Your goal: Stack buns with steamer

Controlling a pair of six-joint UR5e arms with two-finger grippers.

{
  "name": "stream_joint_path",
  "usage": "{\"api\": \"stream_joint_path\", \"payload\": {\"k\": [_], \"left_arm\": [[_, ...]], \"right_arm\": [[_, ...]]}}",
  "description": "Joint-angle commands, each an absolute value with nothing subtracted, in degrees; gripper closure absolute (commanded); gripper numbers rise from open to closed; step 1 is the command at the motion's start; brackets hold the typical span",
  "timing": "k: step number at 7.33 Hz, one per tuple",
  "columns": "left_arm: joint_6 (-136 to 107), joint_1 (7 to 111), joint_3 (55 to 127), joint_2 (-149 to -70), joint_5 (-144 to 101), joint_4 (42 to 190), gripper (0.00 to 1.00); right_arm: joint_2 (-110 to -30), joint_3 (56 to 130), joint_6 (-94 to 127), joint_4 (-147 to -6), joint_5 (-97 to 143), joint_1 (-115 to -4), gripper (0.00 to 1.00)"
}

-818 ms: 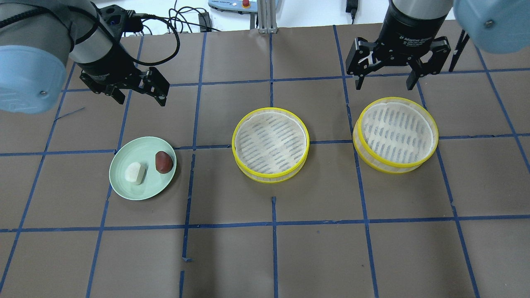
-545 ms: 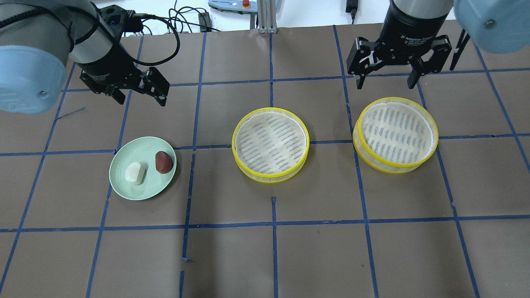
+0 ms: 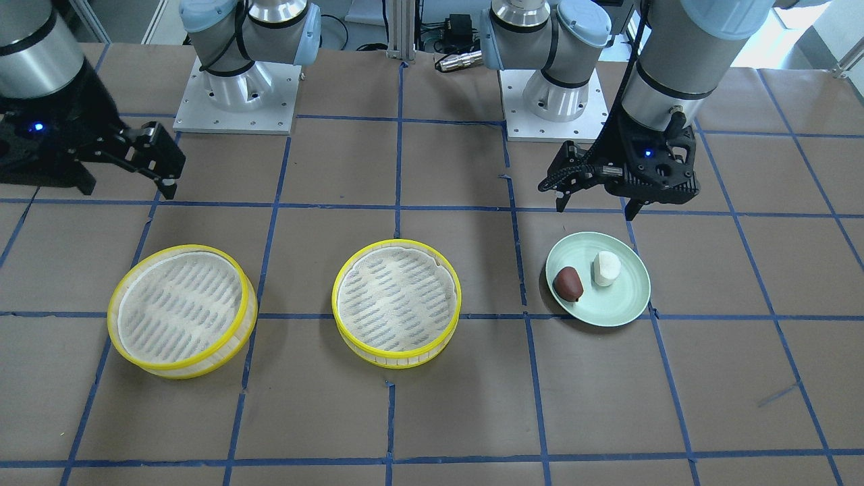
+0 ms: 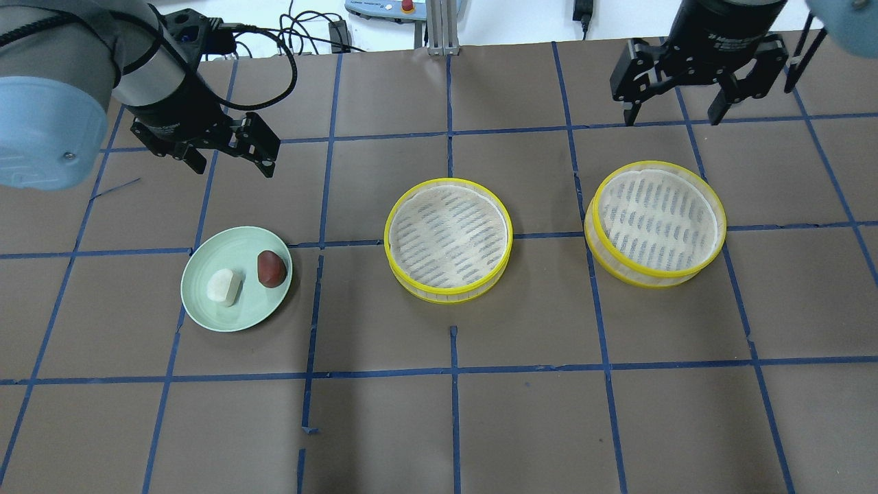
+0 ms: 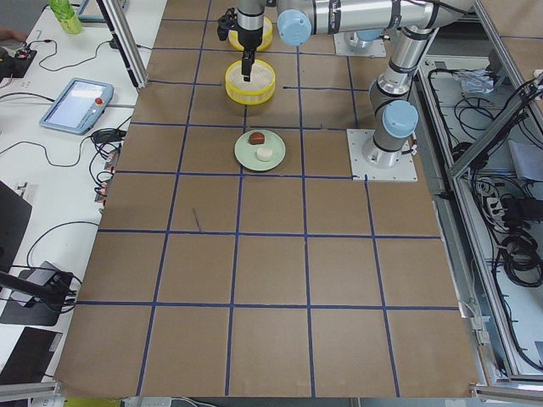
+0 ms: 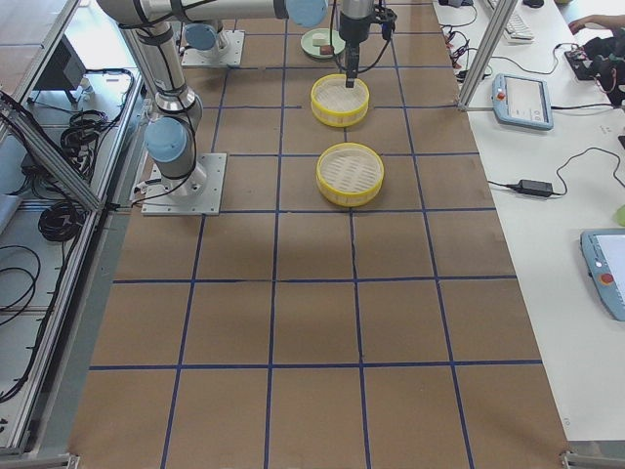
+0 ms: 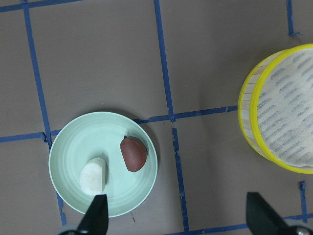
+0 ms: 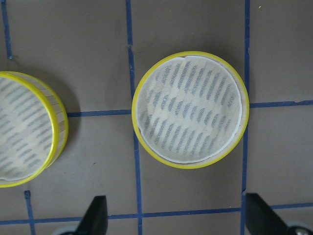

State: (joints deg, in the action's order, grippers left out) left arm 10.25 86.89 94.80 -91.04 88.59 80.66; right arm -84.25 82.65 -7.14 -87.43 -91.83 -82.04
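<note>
Overhead, left pincer (image 4: pixel 233 168) and right pincer (image 4: pixel 672 122) gape apart; left wrist view shows buns (image 7: pixel 133 153), right doesn't.

The only lettering is a few short lines of small white print on the black body of the right gripper (image 4: pixel 671 121), seen in the overhead view. The print sits tilted near the frame's upper edge and is too small and blurred to read with certainty. The lit screen of the pendant (image 5: pixel 76 103), lying beside the brown surface (image 5: pixel 271 280), shows only pale and coloured patches in the side views, too small to make out. No other words, numbers or signs can be read.
</note>
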Motion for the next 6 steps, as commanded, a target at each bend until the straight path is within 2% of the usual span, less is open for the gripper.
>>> {"api": "stream_joint_path", "payload": {"k": [1,3,4,6], "left_arm": [[11.2,85.5,96.6,-90.9,88.8,80.7,0.0],[11.6,82.0,99.9,-91.3,88.9,80.2,0.0],[13.4,79.5,102.0,-91.6,92.9,80.2,0.0],[14.5,76.9,107.1,-93.8,94.5,75.4,0.0]], "right_arm": [[-79.4,88.0,-15.6,-94.2,-92.6,-74.2,0.0],[-76.0,97.6,-16.4,-108.0,-92.8,-73.8,0.0],[-73.2,100.2,-19.5,-114.4,-92.9,-73.8,0.0],[-67.6,100.3,-23.5,-120.9,-94.8,-73.0,0.01]]}}
